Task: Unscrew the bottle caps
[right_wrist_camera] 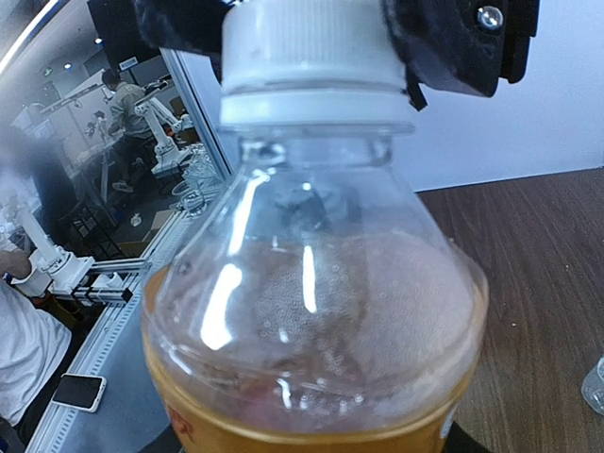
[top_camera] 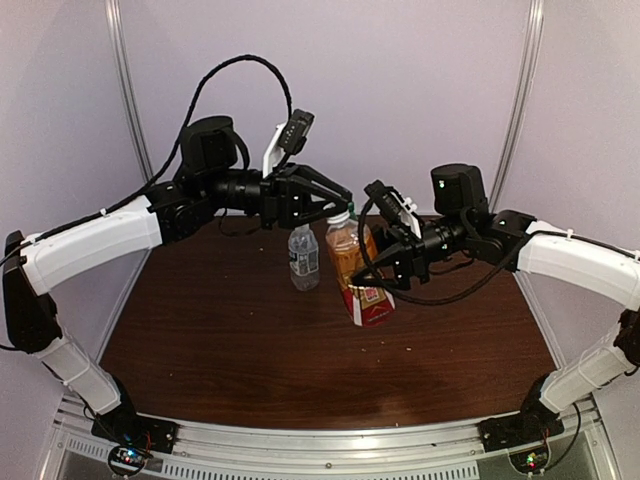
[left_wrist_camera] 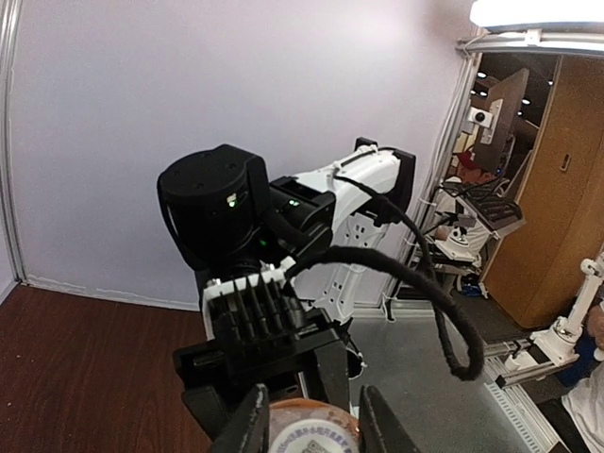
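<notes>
One white ribbed plastic screw cap [right_wrist_camera: 307,57] sits on the neck of a plastic bottle of amber-brown liquid with a red label [top_camera: 360,275]. The left end effector [top_camera: 343,208] is pinching that cap. In the right wrist view its black fingers [right_wrist_camera: 453,42] press against the cap from both sides. In the left wrist view the two fingertips sit close against the cap's round top.

The amber bottle is tilted, with its neck leaning toward the far left corner and its base toward the near right. It is toward the far edge of the dark brown wood-grain bench [top_camera: 220,330], a little right of the middle. Whether its base rests on the bench cannot be told. The right end effector [top_camera: 385,265] is clamped around the bottle's body above the red label. Up close, the liquid reaches the bottle's shoulder, and the clear dome above it is misted with fine droplets.

A small clear plastic water bottle with a pale label [top_camera: 303,258] stands upright on the bench just beside the amber one, on its left, with its own white cap on.
</notes>
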